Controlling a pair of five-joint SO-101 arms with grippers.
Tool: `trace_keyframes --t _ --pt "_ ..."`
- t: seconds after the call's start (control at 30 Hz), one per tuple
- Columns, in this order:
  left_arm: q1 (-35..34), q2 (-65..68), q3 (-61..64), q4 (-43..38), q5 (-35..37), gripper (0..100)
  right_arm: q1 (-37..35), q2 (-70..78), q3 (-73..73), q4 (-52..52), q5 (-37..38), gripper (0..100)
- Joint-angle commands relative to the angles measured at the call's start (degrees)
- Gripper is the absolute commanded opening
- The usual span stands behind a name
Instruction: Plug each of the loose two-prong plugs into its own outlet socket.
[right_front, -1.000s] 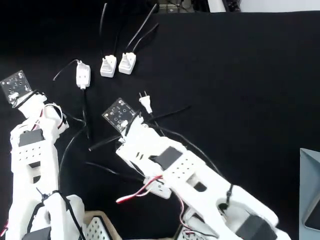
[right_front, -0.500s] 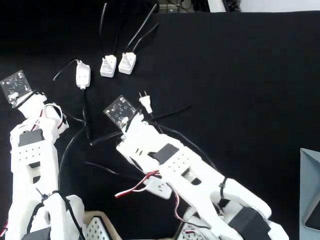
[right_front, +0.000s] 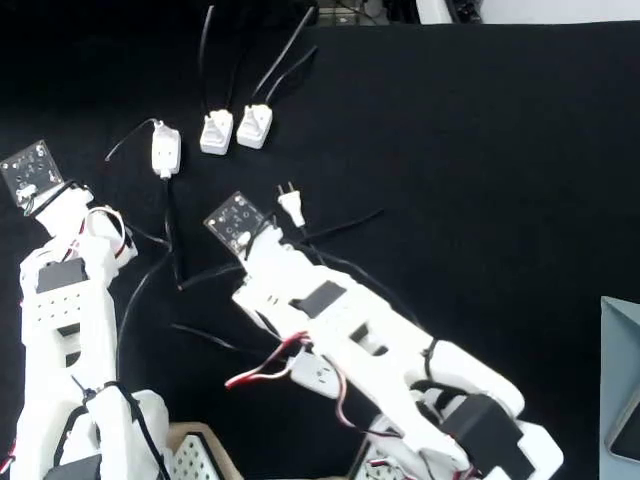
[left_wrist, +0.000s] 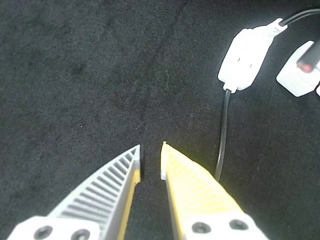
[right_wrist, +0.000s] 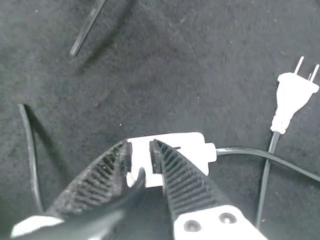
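A loose white two-prong plug (right_front: 291, 205) lies on the black cloth just beyond my right arm (right_front: 330, 310). The right wrist view shows this plug (right_wrist: 295, 95) lying off to one side. My right gripper (right_wrist: 139, 144) is shut on a black cable, above a white oblong socket block (right_wrist: 180, 147). Three white outlet sockets (right_front: 165, 150) (right_front: 217, 132) (right_front: 254, 127) lie at the far left. My left gripper (left_wrist: 151, 146) hangs over bare cloth, open by a narrow gap and holding nothing. The nearest socket (left_wrist: 247, 57) is well ahead of it.
Black cables (right_front: 170, 230) run from the sockets across the cloth, between and under the two arms. A loose cable end (right_wrist: 87, 27) lies ahead of the right gripper. A grey box (right_front: 622, 380) stands at the right edge.
The right arm has shifted slightly to the left and away from the table's front. The left arm and the loose plug have not moved.
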Motion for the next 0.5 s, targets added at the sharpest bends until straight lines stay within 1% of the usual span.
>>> trace_keyframes --t 0.0,0.07,0.2,0.3,0.37,0.47 --pt "-0.22 -1.58 -0.57 -1.05 0.00 8 0.44 2.51 -2.86 -0.79 2.20 1.1" --pt "-0.22 -1.58 -0.57 -1.05 0.00 8 0.44 4.44 -3.03 -0.88 3.96 1.1" --pt "-0.22 -1.58 -0.48 -1.05 0.00 8 0.53 5.58 -3.03 -2.64 4.31 1.2" --pt "-0.22 -1.58 -0.48 -1.05 0.00 8 0.44 4.62 -4.97 -0.44 4.04 1.6" --pt "-0.22 -1.58 -0.48 -1.05 0.00 12 0.44 2.33 -6.46 3.43 3.96 5.4" --pt "-0.22 -1.58 -0.22 -0.62 0.44 20 0.44 -3.03 -7.69 9.85 2.11 13.6"
